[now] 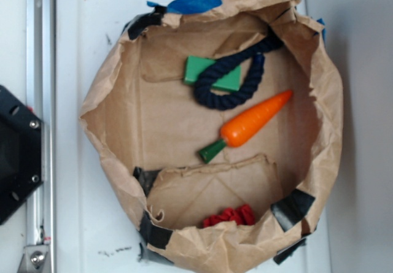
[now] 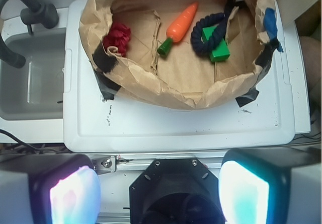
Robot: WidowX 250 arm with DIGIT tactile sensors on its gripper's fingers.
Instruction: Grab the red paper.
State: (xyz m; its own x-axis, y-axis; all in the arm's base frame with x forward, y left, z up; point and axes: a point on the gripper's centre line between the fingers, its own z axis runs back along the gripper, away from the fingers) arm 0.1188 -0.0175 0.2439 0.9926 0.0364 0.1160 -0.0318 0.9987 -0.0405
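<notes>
The red paper is a small wrinkled red wad lying inside the brown paper bag, close against its near wall; in the wrist view the red paper sits at the bag's left side. My gripper is open and empty, its two glowing pads wide apart. It hovers high over the robot base, well short of the bag. The gripper does not show in the exterior view.
In the bag lie an orange toy carrot with a green top, a dark blue rope loop and a green block. The bag stands on a white tray. A grey sink with a dark tap lies to the left.
</notes>
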